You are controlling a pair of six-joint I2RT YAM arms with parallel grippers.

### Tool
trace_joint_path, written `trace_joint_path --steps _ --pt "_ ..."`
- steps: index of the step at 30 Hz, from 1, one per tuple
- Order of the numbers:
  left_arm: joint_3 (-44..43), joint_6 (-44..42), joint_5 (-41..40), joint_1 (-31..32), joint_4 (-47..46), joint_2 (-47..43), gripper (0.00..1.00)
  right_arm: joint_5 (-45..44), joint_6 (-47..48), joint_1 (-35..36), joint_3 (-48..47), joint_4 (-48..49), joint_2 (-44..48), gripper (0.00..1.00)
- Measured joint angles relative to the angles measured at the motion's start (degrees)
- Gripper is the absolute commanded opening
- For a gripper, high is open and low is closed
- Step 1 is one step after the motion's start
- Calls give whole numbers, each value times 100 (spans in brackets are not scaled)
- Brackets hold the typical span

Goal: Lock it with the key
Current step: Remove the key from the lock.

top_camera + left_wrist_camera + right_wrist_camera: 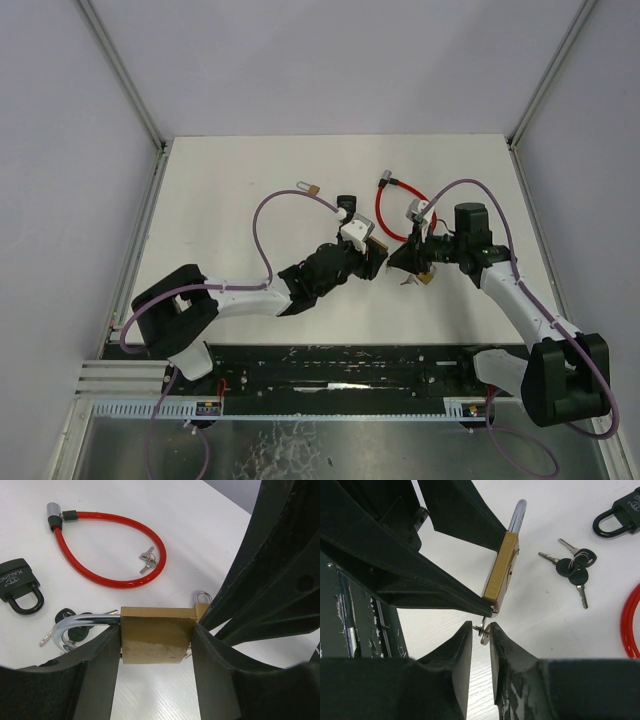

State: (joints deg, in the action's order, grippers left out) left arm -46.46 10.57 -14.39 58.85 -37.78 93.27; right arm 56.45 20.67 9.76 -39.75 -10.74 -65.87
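Right gripper point(481, 632) jaws are closing around the key point(482, 628); left gripper point(156, 647) clamps the padlock point(156, 630) above.

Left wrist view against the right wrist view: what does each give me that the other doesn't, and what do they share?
Only the left wrist: the broad face of the brass padlock clamped in the left tool, the whole red cable lock, and the small keys inside its loop.
Only the right wrist: the right tool with a finger on each side of the key sticking out of the padlock's base.
Both: the brass padlock, the black padlock, the black-headed keys and some red cable.
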Motion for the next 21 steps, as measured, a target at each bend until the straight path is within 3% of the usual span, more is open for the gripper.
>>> trace_joint_path --steps 11,14,21 --pt "0 0 -4 -2 2 31 0 -140 50 66 0 70 7 9" --pt "0 -2 -15 -2 2 44 0 -199 109 96 -2 52 -9 0" --pt "26 20 -168 0 -22 55 0 -470 520 219 -166 -284 -2 0"
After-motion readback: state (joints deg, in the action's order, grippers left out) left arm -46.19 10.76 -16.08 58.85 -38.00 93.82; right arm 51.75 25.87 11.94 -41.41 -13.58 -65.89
